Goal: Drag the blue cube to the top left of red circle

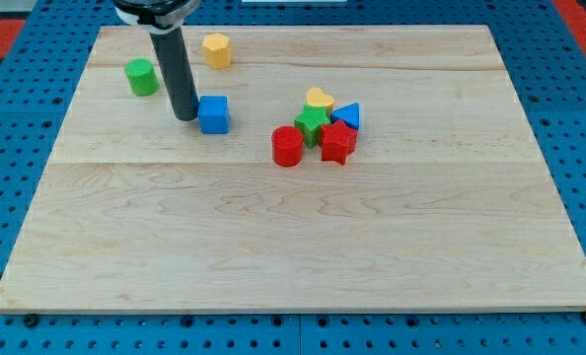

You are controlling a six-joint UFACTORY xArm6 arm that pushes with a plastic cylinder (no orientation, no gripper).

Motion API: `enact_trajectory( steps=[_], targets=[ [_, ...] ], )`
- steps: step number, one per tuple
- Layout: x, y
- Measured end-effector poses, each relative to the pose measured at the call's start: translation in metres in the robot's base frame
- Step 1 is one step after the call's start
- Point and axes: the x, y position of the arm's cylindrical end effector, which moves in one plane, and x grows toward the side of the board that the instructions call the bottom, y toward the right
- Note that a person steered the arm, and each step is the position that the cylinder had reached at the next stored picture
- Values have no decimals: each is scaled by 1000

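Observation:
The blue cube point(213, 114) sits on the wooden board point(293, 237) in the upper left part of the view. The red circle point(287, 146), a short red cylinder, stands to the cube's lower right, a small gap away. My tip point(186, 117) rests on the board right beside the blue cube's left side, touching or nearly touching it. The dark rod rises from there to the view's top.
A green cylinder point(142, 77) stands left of the rod. A yellow hexagon block point(217, 49) is near the top edge. Right of the red circle, a green block point(313, 123), yellow heart point(320, 100), blue triangle point(347, 116) and red star point(337, 143) cluster together.

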Motion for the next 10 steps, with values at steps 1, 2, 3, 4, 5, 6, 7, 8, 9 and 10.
enact_trajectory(
  steps=[1, 2, 3, 4, 5, 6, 7, 8, 9, 10],
  targets=[
    [0, 8],
    [0, 21],
    [-6, 32],
    [-15, 32],
    [-15, 40],
    [-15, 64],
    [-15, 75],
    [-16, 70],
    [-23, 29],
    [-23, -21]
  ],
)
